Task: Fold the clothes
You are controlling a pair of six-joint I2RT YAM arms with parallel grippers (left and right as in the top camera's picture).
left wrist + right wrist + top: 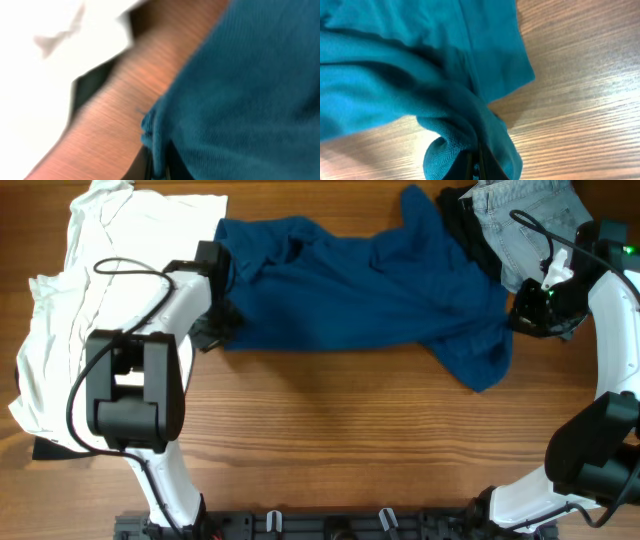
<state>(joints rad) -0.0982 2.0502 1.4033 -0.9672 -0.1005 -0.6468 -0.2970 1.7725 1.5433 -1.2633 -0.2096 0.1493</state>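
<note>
blue shirt (370, 290): crumpled, spread across the far middle of the table (350, 440), stretched between the two arms. Left edge lies just beside the white shirt, right end touches the jeans. One flap hangs toward the near side on the right.
white shirt (100, 300): rumpled at far left of table, partly under the left arm. Neither set of jaws touches it.
left gripper (225, 325): at the blue shirt's left edge. Jaws clenched on that edge. The left wrist view is blurred but shows a blue fold running down between them.
right gripper (515, 308): at the blue shirt's right edge. Jaws clamped on a bunched wad of blue cloth, clear in the right wrist view. The cloth rises off the table into the grip, and a loose hem lies flat beyond it.
jeans (525, 225): pale denim, heaped at the far-right corner, with black cloth (465, 225) against their left side.
dark item (50, 448): sticks out from under the white shirt's near edge. Can't tell what it is.
shirt state: unfolded, wrinkled, one layer over most of its span.
</note>
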